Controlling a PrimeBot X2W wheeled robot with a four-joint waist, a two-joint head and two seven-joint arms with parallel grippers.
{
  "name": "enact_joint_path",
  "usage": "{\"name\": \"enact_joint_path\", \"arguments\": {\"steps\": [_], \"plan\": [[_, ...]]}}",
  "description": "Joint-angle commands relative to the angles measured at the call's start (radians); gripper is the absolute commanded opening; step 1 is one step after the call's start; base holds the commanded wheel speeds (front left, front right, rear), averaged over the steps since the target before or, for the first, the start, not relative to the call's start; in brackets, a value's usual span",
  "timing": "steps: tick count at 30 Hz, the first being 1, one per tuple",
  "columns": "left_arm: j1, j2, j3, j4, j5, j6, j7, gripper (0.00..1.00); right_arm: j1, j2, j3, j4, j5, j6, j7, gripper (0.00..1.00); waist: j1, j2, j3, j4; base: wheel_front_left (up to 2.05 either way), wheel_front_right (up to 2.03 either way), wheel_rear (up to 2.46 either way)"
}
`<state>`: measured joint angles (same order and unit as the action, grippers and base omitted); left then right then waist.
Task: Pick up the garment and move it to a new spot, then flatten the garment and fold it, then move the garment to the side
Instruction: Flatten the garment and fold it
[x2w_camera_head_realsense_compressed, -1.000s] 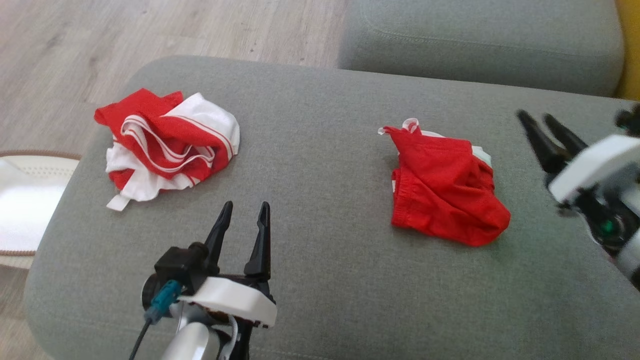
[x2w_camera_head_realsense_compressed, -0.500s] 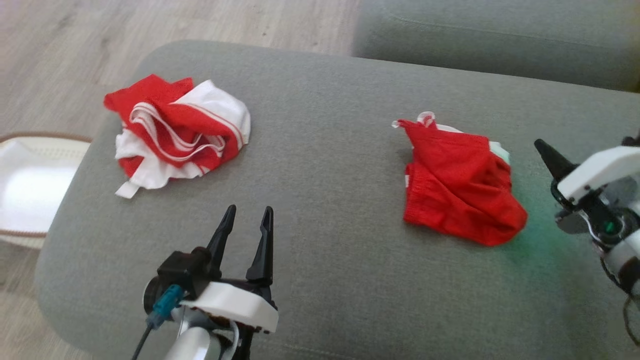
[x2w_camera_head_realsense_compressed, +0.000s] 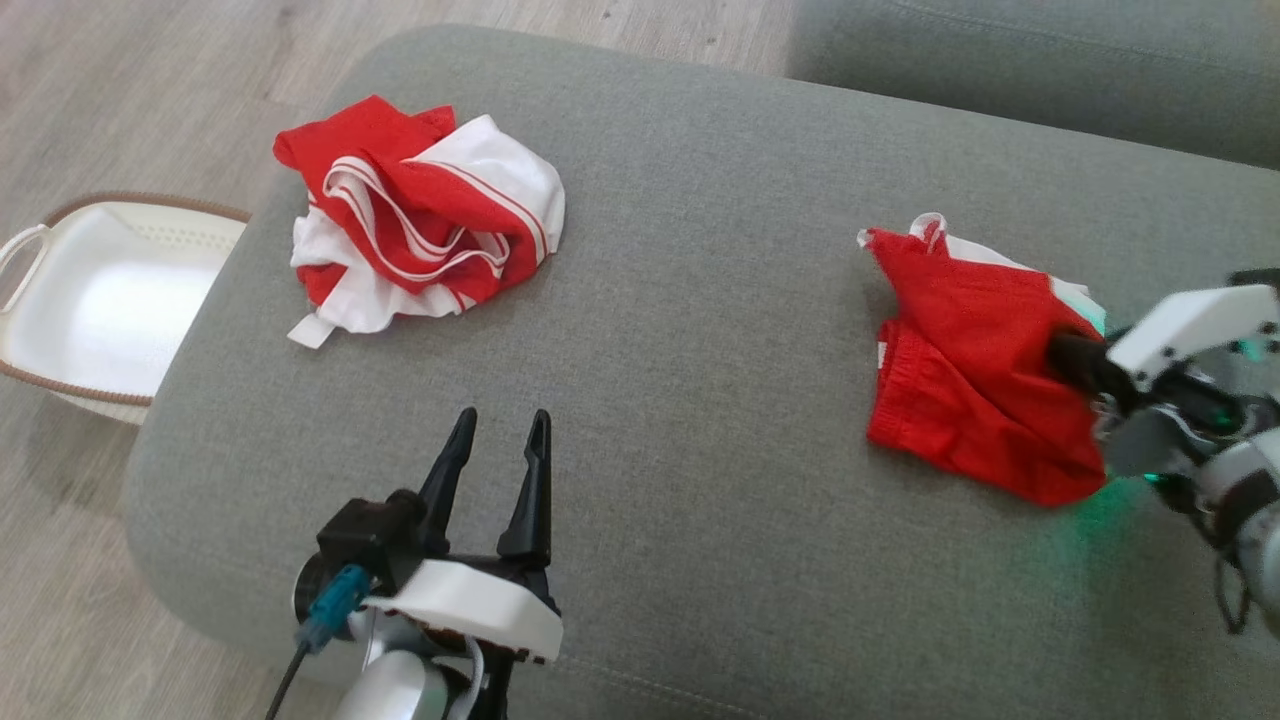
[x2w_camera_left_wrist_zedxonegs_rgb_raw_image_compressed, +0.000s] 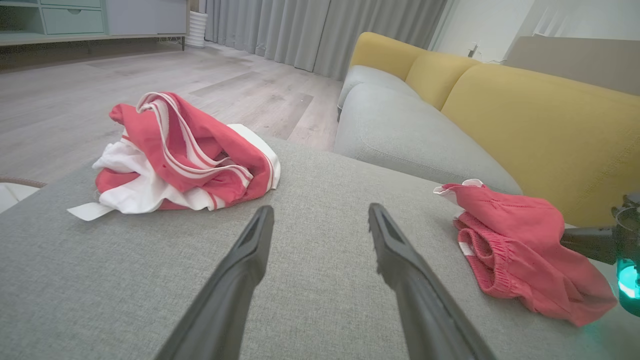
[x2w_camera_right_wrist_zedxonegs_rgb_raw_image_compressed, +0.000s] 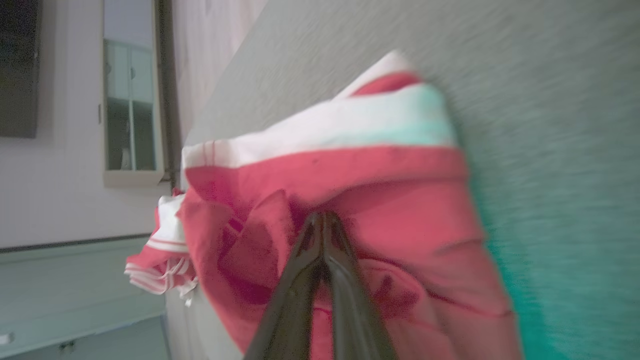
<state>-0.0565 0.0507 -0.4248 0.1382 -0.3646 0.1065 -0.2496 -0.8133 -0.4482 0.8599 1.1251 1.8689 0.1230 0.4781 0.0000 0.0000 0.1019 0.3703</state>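
Note:
A crumpled red garment (x2w_camera_head_realsense_compressed: 960, 390) with a white trim lies on the right of the grey cushion (x2w_camera_head_realsense_compressed: 700, 300). My right gripper (x2w_camera_head_realsense_compressed: 1062, 352) comes in from the right, its fingertips buried in the cloth's right edge. In the right wrist view the two fingers (x2w_camera_right_wrist_zedxonegs_rgb_raw_image_compressed: 320, 235) press together with their tips against the red fabric (x2w_camera_right_wrist_zedxonegs_rgb_raw_image_compressed: 400, 210). My left gripper (x2w_camera_head_realsense_compressed: 497, 425) hovers open over bare cushion at the front, fingers (x2w_camera_left_wrist_zedxonegs_rgb_raw_image_compressed: 250, 250) apart with nothing between them. The same garment (x2w_camera_left_wrist_zedxonegs_rgb_raw_image_compressed: 520, 240) lies to its right.
A second garment, red and white with stripes (x2w_camera_head_realsense_compressed: 420, 215), sits bunched at the cushion's far left (x2w_camera_left_wrist_zedxonegs_rgb_raw_image_compressed: 185, 155). A white basket (x2w_camera_head_realsense_compressed: 100, 300) stands on the wood floor beyond the cushion's left edge. A grey sofa seat with yellow backs (x2w_camera_left_wrist_zedxonegs_rgb_raw_image_compressed: 525, 115) rises behind.
The head camera has shifted, sliding the whole scene right and up. My right gripper has come in from the right and dropped onto the red garment's edge, its fingers now shut. The left gripper holds still.

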Motion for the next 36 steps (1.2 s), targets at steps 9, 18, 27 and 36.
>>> {"name": "enact_joint_path", "arguments": {"steps": [9,18,27,36], "plan": [[-0.038,0.000,0.039,-0.026,-0.006,0.008,-0.012,1.00,0.073,0.061,0.007,-0.283,0.001,0.008,0.102,0.00,0.0000,0.0000,-0.029,-0.040,0.00,0.00,0.00],[-0.025,0.000,0.071,-0.012,0.007,-0.008,-0.012,1.00,0.197,0.017,-0.108,-0.691,-0.063,0.008,-0.082,0.00,0.0000,0.0000,-0.089,-0.125,0.00,0.00,0.00],[-0.026,0.000,0.127,-0.032,0.059,-0.026,-0.012,1.00,0.309,-0.136,-0.234,-0.989,-0.341,0.008,-0.456,1.00,0.0000,0.0000,-0.129,-0.229,0.00,0.00,0.00],[-0.039,0.001,0.231,-0.031,0.114,-0.045,-0.012,1.00,0.429,-0.165,-0.323,-0.913,-0.781,0.008,-0.723,1.00,0.0000,0.0000,-0.149,-0.331,0.00,0.00,0.00]]}}
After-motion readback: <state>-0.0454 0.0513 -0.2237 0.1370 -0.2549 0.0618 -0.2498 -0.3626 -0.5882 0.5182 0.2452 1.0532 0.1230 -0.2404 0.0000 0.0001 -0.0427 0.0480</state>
